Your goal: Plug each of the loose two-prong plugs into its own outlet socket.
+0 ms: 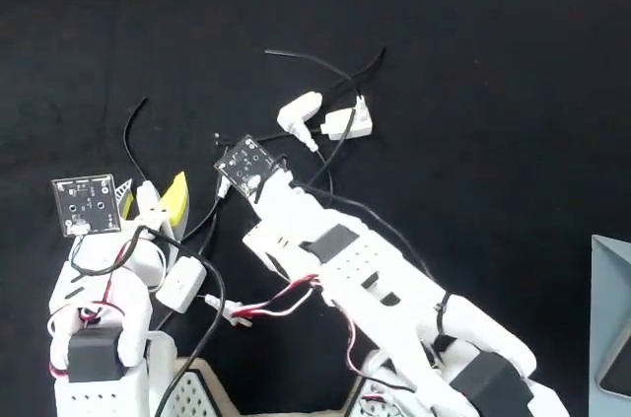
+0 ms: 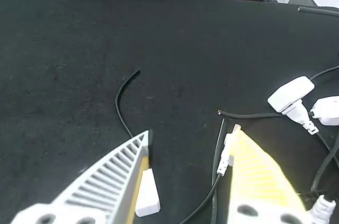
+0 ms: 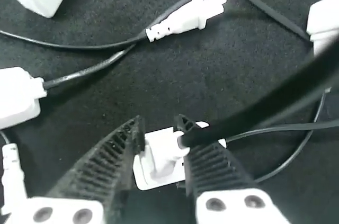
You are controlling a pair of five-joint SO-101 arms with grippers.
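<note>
**Item 1. Black cloth worktop.** Carries all the loose wiring. The landmark is the white rectangular socket block.

**Item 2. White rounded plug with black cord.** Lies just beside the landmark block, unplugged.

**Item 3. Right hand, black ribbed fingers.** Sits near the landmark block, on the side toward the arm bases. It is drawn narrow, with its fingers pressed against both flanks of a small white plug body trailing a thick black cord. The grip across the body probably leaves the prongs free to be aimed at a socket.

**Item 4. Left hand, one grey finger and one yellow.** Well apart from the landmark block, spread wide, holding nothing. A slim white plug on a thin black cord lies on the cloth clear of the yellow finger, the likely next pick.

**Item 5. Second white socket block.** Far from the landmark, beside the left arm, apparently unfilled.
</note>
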